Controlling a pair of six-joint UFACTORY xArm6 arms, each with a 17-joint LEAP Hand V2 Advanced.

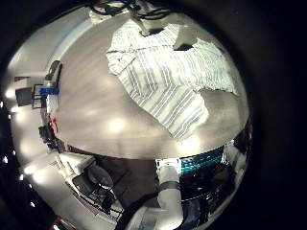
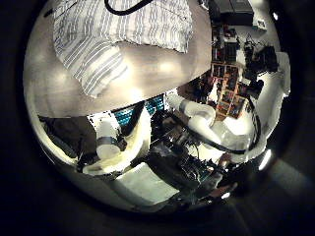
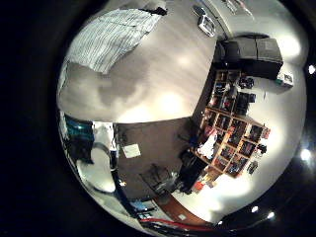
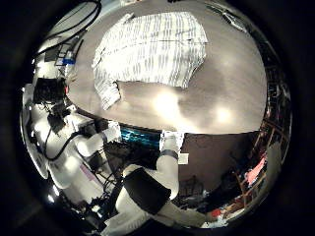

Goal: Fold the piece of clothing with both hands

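table [image 4: 221, 88] carries the striped shirt [image 4: 153, 47], which lies spread flat with one sleeve out toward the edge; both hands seem to hang well above it, touching nothing. their finger state cannot be told from these views. uneven grips could drag or bunch the cloth, skewing the fold.

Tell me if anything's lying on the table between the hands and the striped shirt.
Nothing visible is. The striped shirt lies spread flat on the table, and the bare tabletop around it shows no other objects but a white-and-black one near the far edge. The hands themselves are in view.
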